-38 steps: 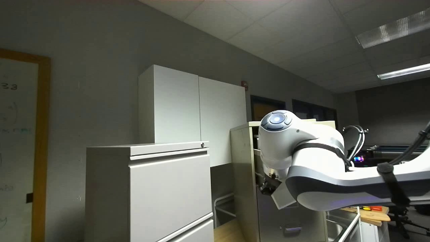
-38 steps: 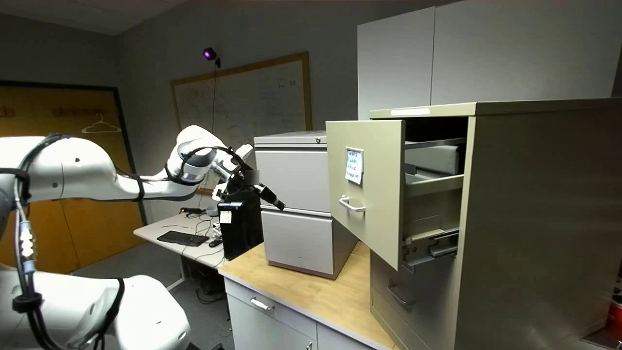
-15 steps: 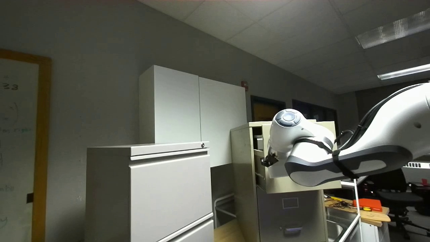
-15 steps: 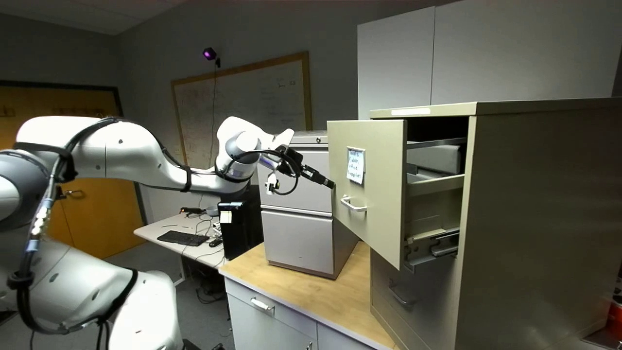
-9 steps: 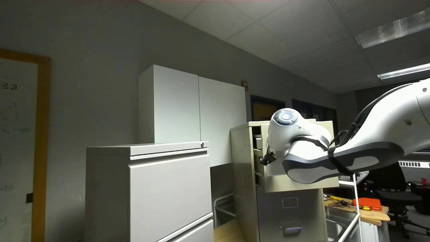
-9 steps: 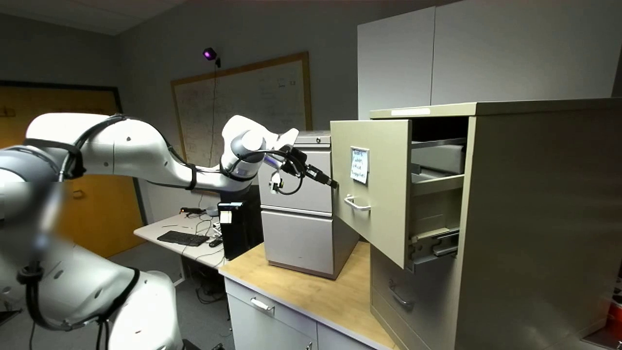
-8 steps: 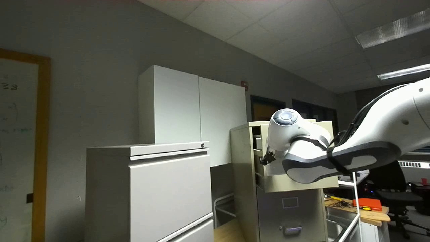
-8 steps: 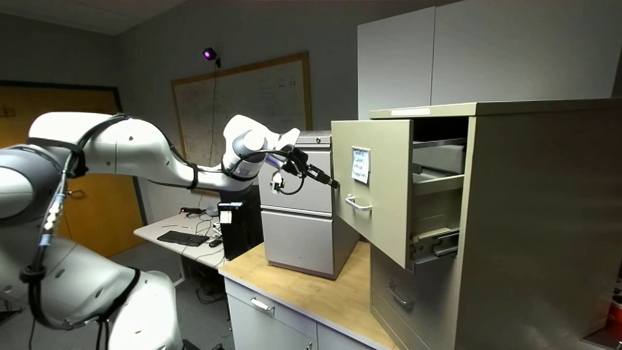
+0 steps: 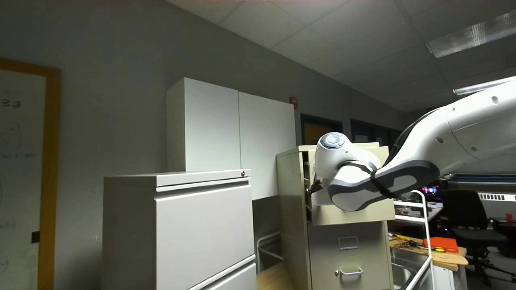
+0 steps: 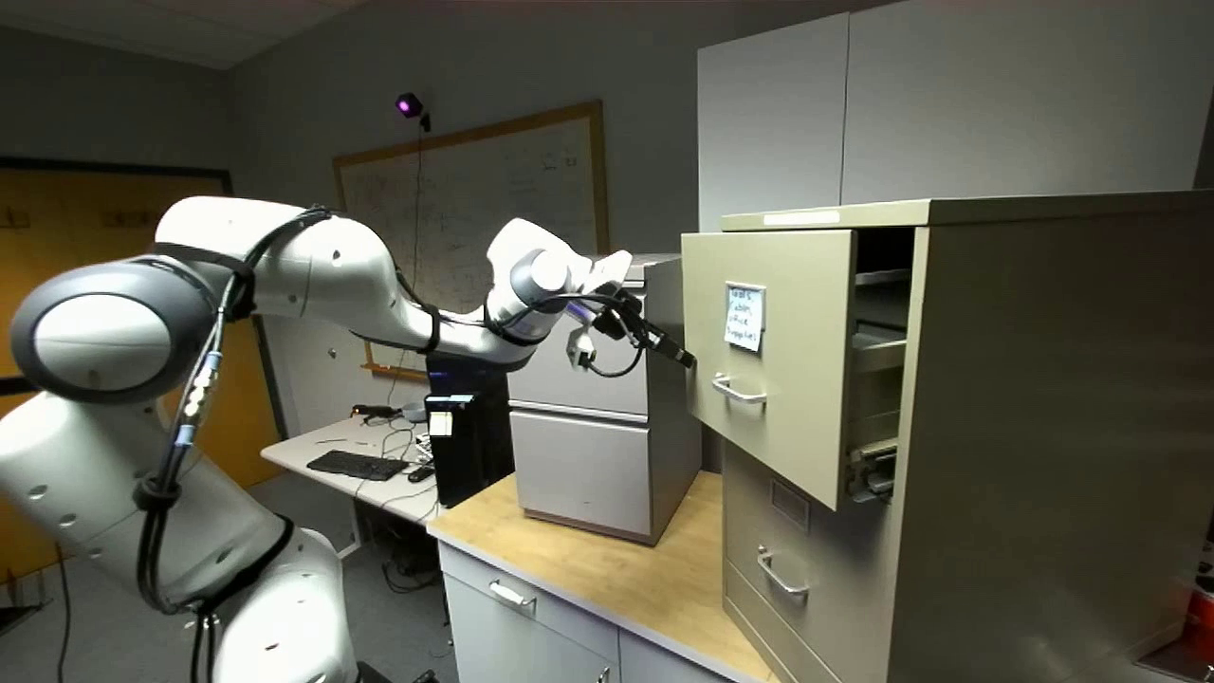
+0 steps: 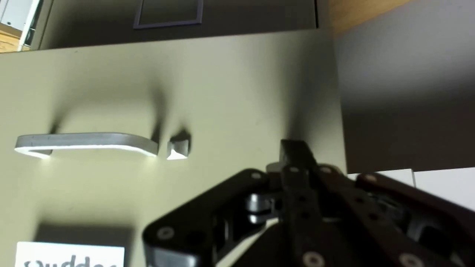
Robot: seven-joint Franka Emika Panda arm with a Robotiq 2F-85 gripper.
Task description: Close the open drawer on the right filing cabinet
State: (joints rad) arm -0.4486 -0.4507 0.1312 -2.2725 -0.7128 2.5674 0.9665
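The beige open drawer (image 10: 797, 327) sticks partway out of the top of the tan right filing cabinet (image 10: 1043, 427); the drawer front (image 9: 354, 215) and cabinet (image 9: 290, 201) also show in an exterior view. The front bears a white paper sheet (image 10: 744, 318) and a metal handle (image 10: 739, 390). My gripper (image 10: 687, 359) is shut and empty. Its tip appears to press on the drawer front, near the side edge away from the handle. In the wrist view, the shut fingertips (image 11: 297, 146) meet their shadow on the drawer front (image 11: 230, 107), with the handle (image 11: 85, 141) off to the left.
A pale grey cabinet (image 10: 579, 465) stands on the wooden counter (image 10: 607, 560) close beside my gripper. A lower drawer with a handle (image 10: 782, 576) is closed beneath. White wall cupboards (image 9: 242, 133) hang behind. A desk (image 10: 379, 493) with a computer is farther back.
My arm has reached forward to the drawer front and pushed it. The drawer has slid inward, so less of its side shows. The gripper has stayed shut.
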